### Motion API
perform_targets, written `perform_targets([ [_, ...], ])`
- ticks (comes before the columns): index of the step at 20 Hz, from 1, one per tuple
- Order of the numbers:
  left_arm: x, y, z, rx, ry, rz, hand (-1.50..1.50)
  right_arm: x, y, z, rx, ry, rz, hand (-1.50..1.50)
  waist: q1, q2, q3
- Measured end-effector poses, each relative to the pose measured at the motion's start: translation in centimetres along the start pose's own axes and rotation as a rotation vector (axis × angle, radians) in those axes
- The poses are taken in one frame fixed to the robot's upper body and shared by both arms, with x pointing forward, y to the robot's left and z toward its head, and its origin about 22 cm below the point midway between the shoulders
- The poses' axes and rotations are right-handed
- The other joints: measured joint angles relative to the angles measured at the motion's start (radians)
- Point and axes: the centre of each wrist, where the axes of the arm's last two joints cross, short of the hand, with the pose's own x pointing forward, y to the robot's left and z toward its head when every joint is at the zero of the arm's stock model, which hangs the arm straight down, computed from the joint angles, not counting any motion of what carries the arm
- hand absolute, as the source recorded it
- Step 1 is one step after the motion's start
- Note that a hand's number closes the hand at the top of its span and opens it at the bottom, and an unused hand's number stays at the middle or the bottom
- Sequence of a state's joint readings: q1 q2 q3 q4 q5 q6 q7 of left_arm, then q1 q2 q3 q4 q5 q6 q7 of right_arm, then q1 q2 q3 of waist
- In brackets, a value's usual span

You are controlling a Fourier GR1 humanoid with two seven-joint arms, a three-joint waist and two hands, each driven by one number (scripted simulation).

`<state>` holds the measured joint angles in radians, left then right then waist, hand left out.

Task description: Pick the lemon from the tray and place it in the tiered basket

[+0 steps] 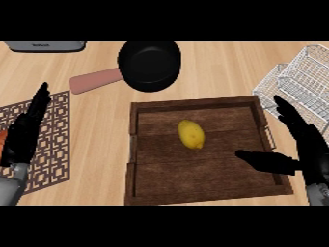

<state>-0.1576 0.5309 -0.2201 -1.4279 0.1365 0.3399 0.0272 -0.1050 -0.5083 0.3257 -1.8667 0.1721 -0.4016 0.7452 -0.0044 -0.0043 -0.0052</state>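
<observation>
In the tray [195, 102]: lemon [191, 134] lies near the middle.
Right hand [316, 158]: fingers straight, thumb spread, above the tray's right edge, apart from the lemon.
Left hand [24, 135]: fingers straight, over the mat [56, 144] at left.
Tiered basket [306, 79]: beside the tray's far right corner.

Pale wood counter [220, 62], soft even light
</observation>
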Motion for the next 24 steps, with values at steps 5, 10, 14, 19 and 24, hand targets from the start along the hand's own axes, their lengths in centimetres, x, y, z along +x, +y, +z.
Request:
perform_targets([
  [5,-0.1,-0.3,-0.2,-0.022,-0.009,-0.001,0.0,5.2,-0.4,0.1,0.132,0.053,0.177,-1.5,0.019,0.003,0.0],
  [10,0.1,-0.6,-0.5,-0.022,-0.009,-0.005,0.0,9.2,1.0,-1.2,0.176,0.057,0.238,-1.5,0.022,0.005,0.002],
  [14,0.3,-0.5,-0.9,-0.023,-0.011,-0.001,0.0,10.4,2.2,-2.4,0.215,0.101,0.258,-1.5,0.021,0.005,0.003],
  [19,0.1,-0.8,-0.8,-0.024,-0.012,0.0,0.0,10.8,4.4,-3.9,0.273,0.171,0.293,-1.5,0.019,0.005,0.003],
  [24,0.0,-0.6,-0.5,-0.022,-0.008,-0.001,0.0,10.5,6.0,-4.9,0.307,0.22,0.345,-1.5,0.017,0.003,0.004],
])
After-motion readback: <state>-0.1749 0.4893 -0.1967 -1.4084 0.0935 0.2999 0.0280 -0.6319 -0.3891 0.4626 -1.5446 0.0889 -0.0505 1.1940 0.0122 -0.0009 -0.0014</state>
